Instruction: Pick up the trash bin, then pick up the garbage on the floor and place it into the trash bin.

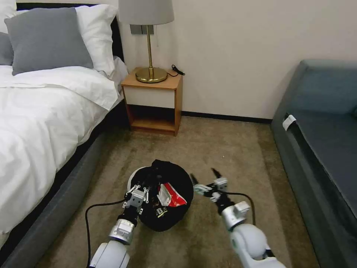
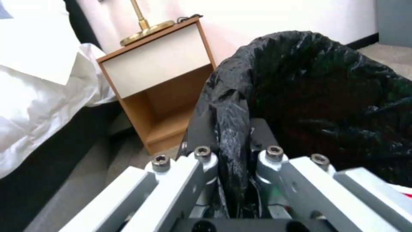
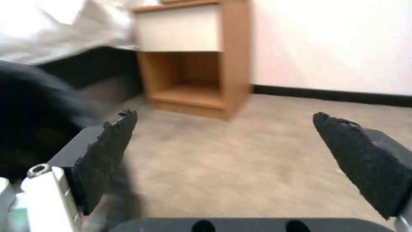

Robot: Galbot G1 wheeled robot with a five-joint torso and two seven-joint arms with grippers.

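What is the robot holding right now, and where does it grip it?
The left end effector is shut on the trash bin, pinching its bag-covered rim. The right end effector is open beside the bin, holding nothing.

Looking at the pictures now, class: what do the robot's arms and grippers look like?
Both arms are glossy white with silver metal wrist collars and black cables. The left gripper has silver-grey linkage bars with hex bolts; the right gripper carries pointed, rough black pads.
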